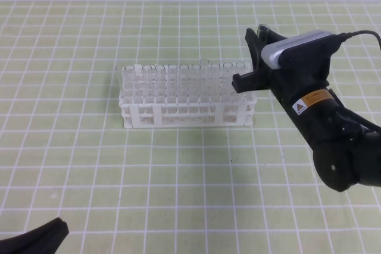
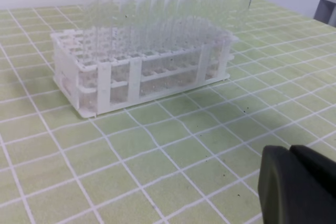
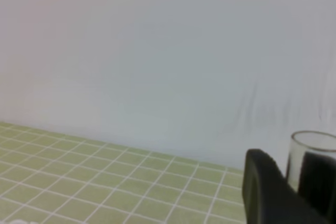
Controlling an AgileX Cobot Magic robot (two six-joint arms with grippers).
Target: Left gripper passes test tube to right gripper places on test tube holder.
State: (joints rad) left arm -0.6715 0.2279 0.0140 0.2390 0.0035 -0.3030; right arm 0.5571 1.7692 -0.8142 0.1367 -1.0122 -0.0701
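Green-and-white grid mat covers the surface (image 1: 89,165), white wall behind. Rack (image 1: 184,108) sits mid-surface, white lattice w/ rows of clear tubes standing upright in it.

My right arm comes in from the lower right, angled up and toward the rack's right end; silver-grey module on top, orange label on the side. Right tool (image 1: 253,57) is just beside the rack's right end, above it, fingers pressed onto the tube (image 3: 311,156). Wrist view shows the tube's open rim sticking up between the black fingers (image 3: 268,192); in the high view the tube is too faint to trace.

My left arm is pulled back low at the bottom-left corner, well apart from the rack. Left tool (image 1: 41,235) only partly in view; can't tell if spread or pressed together.
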